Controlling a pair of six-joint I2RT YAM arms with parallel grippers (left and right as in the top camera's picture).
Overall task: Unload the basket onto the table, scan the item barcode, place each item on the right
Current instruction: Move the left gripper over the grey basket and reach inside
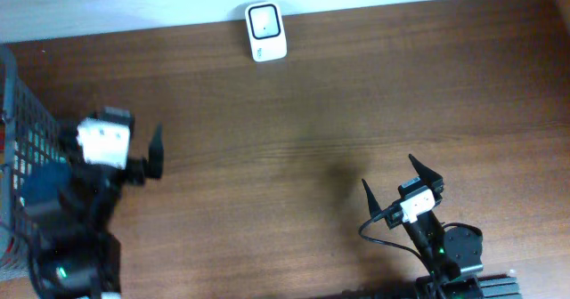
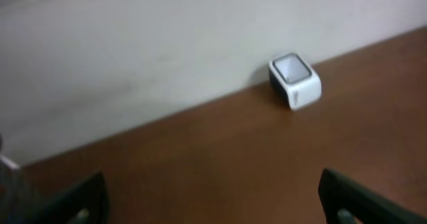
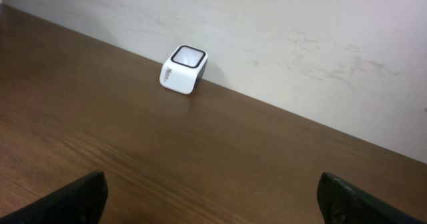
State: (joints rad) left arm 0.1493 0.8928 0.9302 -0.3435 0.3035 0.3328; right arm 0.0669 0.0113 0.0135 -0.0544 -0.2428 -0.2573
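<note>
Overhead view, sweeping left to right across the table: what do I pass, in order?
wire basket → left gripper → barcode scanner → right gripper. Both grippers are open and hold nothing.

A dark brown wood-grain table (image 1: 312, 112) is bounded at its far edge by a pale wall (image 1: 134, 1). A small white barcode scanner (image 1: 266, 32) with a dark top window is set on it against that edge. A black wire basket (image 1: 20, 134) is seen at its left edge.
</note>
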